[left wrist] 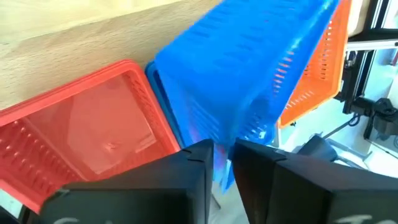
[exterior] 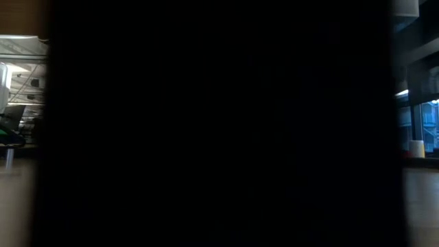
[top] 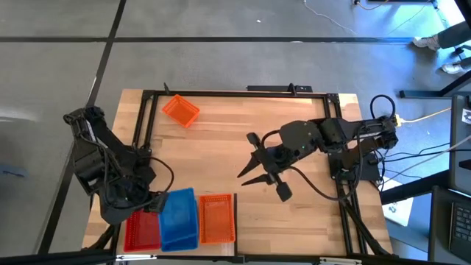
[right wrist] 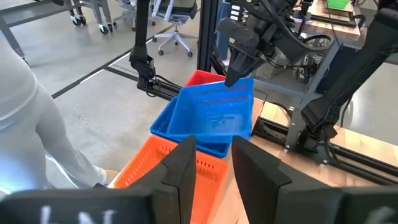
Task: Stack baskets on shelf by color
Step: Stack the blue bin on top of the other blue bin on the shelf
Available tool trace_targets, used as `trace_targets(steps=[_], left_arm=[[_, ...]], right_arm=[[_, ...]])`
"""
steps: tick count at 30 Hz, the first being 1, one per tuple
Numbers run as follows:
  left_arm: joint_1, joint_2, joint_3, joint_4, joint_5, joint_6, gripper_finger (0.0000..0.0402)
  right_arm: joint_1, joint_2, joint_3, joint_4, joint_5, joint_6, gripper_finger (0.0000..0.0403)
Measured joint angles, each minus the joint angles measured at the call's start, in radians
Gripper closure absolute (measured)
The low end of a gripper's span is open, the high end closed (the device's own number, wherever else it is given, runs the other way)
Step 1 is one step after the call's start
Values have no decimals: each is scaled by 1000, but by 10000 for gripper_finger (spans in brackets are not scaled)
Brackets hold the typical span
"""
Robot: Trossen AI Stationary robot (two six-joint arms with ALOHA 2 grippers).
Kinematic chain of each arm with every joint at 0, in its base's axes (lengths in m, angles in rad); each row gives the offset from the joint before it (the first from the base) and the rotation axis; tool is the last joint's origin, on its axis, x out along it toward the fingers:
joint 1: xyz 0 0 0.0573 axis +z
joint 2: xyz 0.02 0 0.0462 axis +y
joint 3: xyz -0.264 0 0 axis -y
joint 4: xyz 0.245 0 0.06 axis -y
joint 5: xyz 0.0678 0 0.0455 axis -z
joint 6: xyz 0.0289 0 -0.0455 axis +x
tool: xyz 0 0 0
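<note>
In the high view a red basket (top: pixel 140 231), a blue basket (top: pixel 179 218) and an orange basket (top: pixel 217 218) sit side by side at the table's near edge. The plywood shelf cannot be made out under them. Another orange basket (top: pixel 180 110) lies tilted near the far left corner. The right wrist view shows two blue baskets: one tilted (right wrist: pixel 219 107) above a lower one (right wrist: pixel 180 134). My left gripper (top: pixel 156 200) is shut on the tilted one. My right gripper (top: pixel 246 157) hovers open over the table's middle, touching nothing. The low view is blacked out. My left gripper (left wrist: pixel 224 149) pinches the tilted blue basket by its rim (left wrist: pixel 225 169) between the two fingers, on the side toward the red basket. The fingers come slanting down from the table's left. The held side is raised and the basket's far side dips toward the lower blue basket (left wrist: pixel 165 93).
A black frame (top: pixel 235 92) runs around the tabletop's edges. Bare wood (top: pixel 221 147) lies between the far orange basket and the near row. Cables (top: pixel 324 193) trail from the right arm's base at the table's right. A person's pale trouser legs show in the right wrist view.
</note>
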State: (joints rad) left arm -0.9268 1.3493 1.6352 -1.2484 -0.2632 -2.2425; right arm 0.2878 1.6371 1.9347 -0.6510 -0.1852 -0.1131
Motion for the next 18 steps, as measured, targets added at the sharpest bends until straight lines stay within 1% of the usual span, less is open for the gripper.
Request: trace_targets(steps=[5,11,15,18], left_arm=[[0,0,0,5,3,-28,337],[7,-2,0,34,4,-27,332],[26,-12,0,31,-14,51,332],[36,-40,0,32,-96,139,331]], right_arm=[[0,0,0,0,0,-3,297],[-4,0,0,1,21,-4,297],[-5,0,0,1,35,-2,297],[-5,0,0,1,34,-1,297]])
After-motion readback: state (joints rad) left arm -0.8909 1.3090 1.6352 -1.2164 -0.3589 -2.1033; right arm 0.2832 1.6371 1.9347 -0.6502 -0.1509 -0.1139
